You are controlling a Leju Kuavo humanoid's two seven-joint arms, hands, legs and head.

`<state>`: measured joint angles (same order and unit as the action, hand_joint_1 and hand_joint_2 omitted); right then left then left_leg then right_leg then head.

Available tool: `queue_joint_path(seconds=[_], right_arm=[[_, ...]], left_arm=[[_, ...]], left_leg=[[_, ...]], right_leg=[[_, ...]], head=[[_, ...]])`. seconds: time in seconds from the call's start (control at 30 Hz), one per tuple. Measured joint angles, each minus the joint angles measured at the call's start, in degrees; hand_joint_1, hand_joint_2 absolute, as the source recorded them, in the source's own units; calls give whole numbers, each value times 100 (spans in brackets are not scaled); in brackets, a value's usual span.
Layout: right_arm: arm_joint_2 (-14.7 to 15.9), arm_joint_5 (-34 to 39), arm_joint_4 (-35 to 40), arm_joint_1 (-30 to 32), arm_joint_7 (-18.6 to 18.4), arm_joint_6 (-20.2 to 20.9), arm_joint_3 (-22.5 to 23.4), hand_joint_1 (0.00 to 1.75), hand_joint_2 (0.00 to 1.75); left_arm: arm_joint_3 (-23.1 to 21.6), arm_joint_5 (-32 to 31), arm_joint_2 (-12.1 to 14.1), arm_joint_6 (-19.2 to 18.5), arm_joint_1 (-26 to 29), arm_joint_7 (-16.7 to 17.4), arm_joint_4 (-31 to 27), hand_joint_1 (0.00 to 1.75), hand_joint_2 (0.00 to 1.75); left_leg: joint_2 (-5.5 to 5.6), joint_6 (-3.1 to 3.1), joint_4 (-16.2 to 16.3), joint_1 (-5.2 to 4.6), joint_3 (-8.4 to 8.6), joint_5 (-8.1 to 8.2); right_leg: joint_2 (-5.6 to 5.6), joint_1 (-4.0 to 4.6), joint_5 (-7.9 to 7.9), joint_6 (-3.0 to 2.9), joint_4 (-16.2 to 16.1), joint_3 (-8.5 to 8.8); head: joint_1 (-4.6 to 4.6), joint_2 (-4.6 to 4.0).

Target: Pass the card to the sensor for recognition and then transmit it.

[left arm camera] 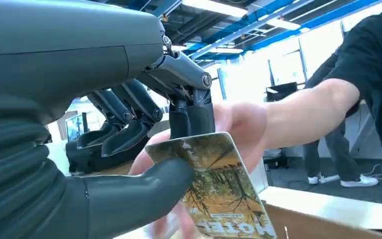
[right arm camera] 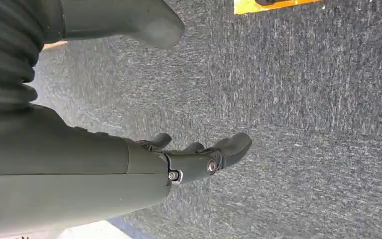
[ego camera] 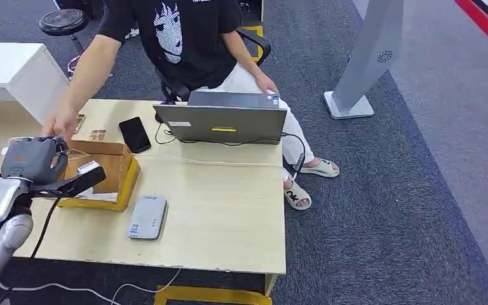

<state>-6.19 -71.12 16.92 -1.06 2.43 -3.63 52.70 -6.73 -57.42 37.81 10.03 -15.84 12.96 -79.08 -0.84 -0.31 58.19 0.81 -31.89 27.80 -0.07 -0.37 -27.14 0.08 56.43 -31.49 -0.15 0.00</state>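
Pinching the card (left arm camera: 219, 184) between thumb and fingers, the left robot hand (ego camera: 35, 162) hangs over the bench (ego camera: 216, 210) at about 9 o'clock in the head view, just above an open cardboard box (ego camera: 111, 171). The wrist view shows the card close up: a printed woodland picture with white lettering along one edge, the thumb pressed on one face, darker fingers (left arm camera: 191, 117) on the other. A person's hand (left arm camera: 238, 132) sits right behind the card; whether it touches the card, cannot tell. That person (ego camera: 178, 38) sits at 12 o'clock in a black printed shirt, one arm stretched toward the box, the other hand at a grey laptop (ego camera: 225, 117).

The sensor (ego camera: 147, 217), a flat grey pad, lies on the bench at about 4 o'clock from the box, apart from it. A black phone (ego camera: 135, 134) lies between box and laptop.

The right robot hand (right arm camera: 199, 157) hangs over grey carpet (right arm camera: 303, 124), fingers loosely spread, holding nothing.
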Motion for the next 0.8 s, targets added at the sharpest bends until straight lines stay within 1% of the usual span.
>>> queue_joint_path(seconds=[0.27,0.4,0.47,0.53,0.63,0.67,0.7,0.8], right_arm=[[11,-22,-46,-29,7,-24,-26,0,175],[26,0,-83,-32,7,-77,-94,0,175],[35,0,-101,-37,7,-83,-114,0,175],[52,7,-129,-41,9,-103,-144,0,175],[74,35,-166,-50,13,-127,-175,0,175],[81,48,-175,-58,13,-133,-192,0,175],[81,57,-181,-65,13,-133,-205,0,175],[81,83,-216,-69,13,-133,-253,0,175]], left_arm=[[0,15,63,20,-32,-2,-46,175,175],[0,101,160,63,-69,-2,-111,175,175],[-2,-49,256,6,-151,4,-125,175,175],[-37,-263,470,-107,-308,9,-125,175,175],[-68,-317,641,-173,-626,2,-122,175,175],[-74,-324,686,-184,-705,2,-122,103,175],[-81,-323,720,-186,-764,2,-122,0,175],[-90,-365,747,-68,-829,46,-122,0,175]], left_leg=[[-6,0,0,0,0,0],[-7,0,0,0,-1,0],[-9,0,0,1,-3,0],[-15,-1,0,3,-3,0],[-11,-1,0,3,-5,0],[-12,-1,0,3,-5,0],[-16,-1,0,3,-4,0],[-20,-1,0,2,-4,0]], right_leg=[[2,0,0,0,1,-1],[3,0,0,-1,1,-4],[5,1,0,-1,1,-6],[10,2,1,-2,1,-11],[8,2,1,-2,1,-10],[8,2,2,-3,1,-10],[11,2,2,-4,2,-10],[16,1,3,-5,3,-11]], head=[[0,0],[-2,0],[0,0],[2,0],[2,0],[2,0],[-2,0],[0,0]])
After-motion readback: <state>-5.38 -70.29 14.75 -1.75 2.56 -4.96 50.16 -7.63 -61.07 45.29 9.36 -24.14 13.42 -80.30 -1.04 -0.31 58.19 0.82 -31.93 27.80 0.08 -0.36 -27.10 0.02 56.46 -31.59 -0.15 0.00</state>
